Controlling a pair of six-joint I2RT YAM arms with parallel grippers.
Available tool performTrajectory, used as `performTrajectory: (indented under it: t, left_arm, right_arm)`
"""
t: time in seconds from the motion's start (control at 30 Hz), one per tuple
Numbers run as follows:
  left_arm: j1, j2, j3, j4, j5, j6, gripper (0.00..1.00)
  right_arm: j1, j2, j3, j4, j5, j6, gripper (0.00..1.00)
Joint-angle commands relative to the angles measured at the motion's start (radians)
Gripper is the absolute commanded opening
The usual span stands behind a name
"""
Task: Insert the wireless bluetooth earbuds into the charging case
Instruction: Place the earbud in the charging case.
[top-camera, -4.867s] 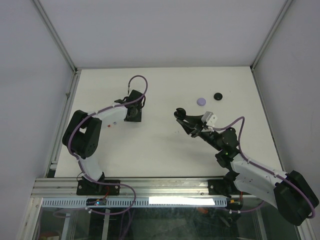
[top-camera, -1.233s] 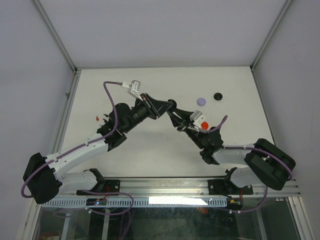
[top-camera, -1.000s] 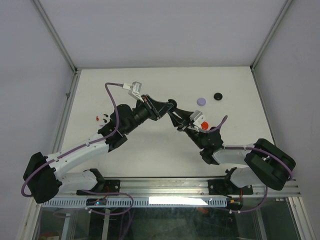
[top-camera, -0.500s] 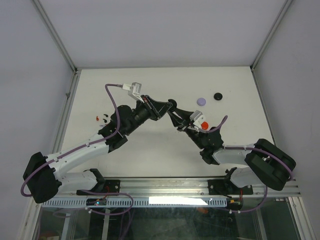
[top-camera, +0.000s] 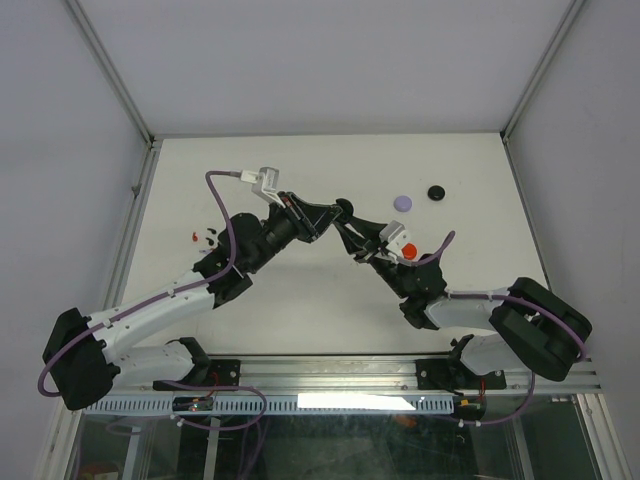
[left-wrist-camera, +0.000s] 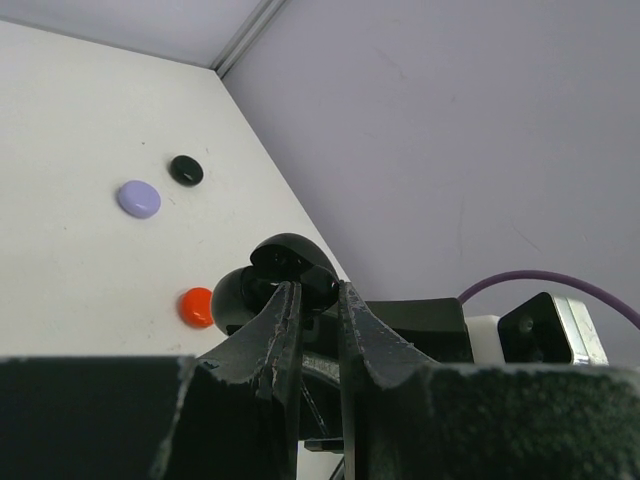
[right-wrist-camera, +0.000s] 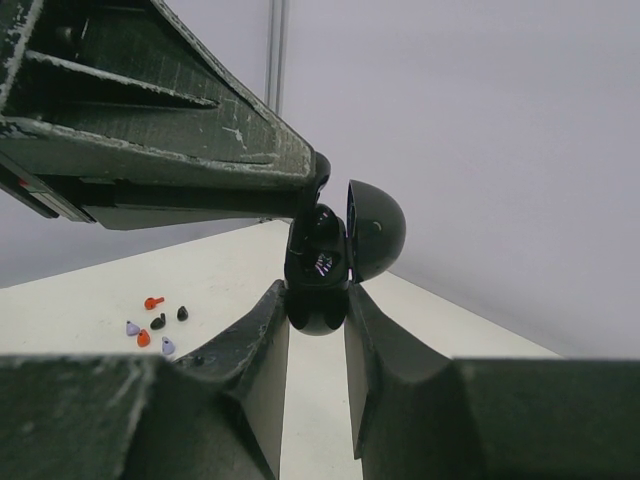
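My right gripper (right-wrist-camera: 315, 292) is shut on the black charging case (right-wrist-camera: 318, 290) and holds it above the table with its round lid (right-wrist-camera: 375, 232) open. A black earbud (right-wrist-camera: 320, 225) sits at the case's mouth. My left gripper (left-wrist-camera: 312, 290) reaches in from the left, jaws closed to a narrow gap, with its tips on that earbud at the case (left-wrist-camera: 290, 270). In the top view both grippers meet mid-table, left gripper (top-camera: 336, 211) against right gripper (top-camera: 352, 222), with the case (top-camera: 345, 208) between them.
A purple disc (top-camera: 403, 202), a black disc (top-camera: 436, 192) and an orange disc (left-wrist-camera: 197, 306) lie on the table at the back right. Several small loose red, black and purple pieces (top-camera: 200, 237) lie at the left, also in the right wrist view (right-wrist-camera: 155, 322).
About five seconds ago my left gripper was at the table's left; it has come across to the case in my right gripper. Over the last second both arms barely moved.
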Motion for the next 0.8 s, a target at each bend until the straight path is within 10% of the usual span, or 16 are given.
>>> performTrajectory:
  t: [0.0, 0.77]
  left_arm:
    - [-0.013, -0.018, -0.012, -0.013, -0.028, 0.043, 0.13]
    - [-0.038, 0.009, -0.010, -0.020, -0.039, 0.045, 0.23]
  right_arm:
    - [0.005, -0.029, 0.030, 0.123, 0.012, -0.016, 0.00]
    - [0.005, -0.026, 0.035, 0.119, -0.013, -0.013, 0.00]
